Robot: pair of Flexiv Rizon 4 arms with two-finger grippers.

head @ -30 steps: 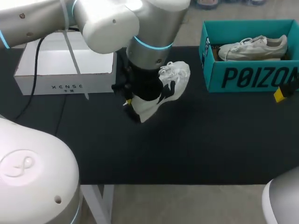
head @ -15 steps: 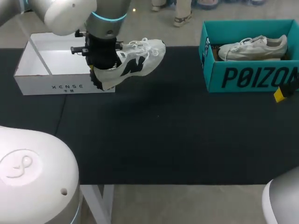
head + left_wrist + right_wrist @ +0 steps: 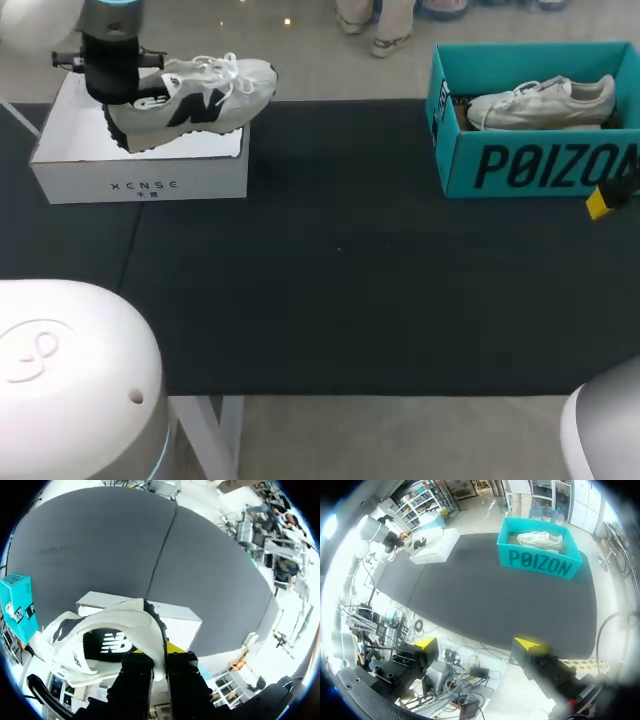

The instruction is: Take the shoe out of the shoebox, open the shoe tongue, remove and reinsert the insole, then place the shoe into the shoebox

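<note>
At the table's [image 3: 350,300] far left, the left gripper [image 3: 160,666] is clamped on the heel of the white shoe [image 3: 190,100]. It holds the shoe just above the open white shoebox [image 3: 140,185], toe pointing right. The shoe has a black logo on its side, and the box has small dark lettering on its front wall. Far right stands a teal box [image 3: 540,165] with large black letters and a pale shoe [image 3: 540,103] inside. The right gripper [image 3: 476,644] hangs with its fingers apart, well away from both boxes.
</note>
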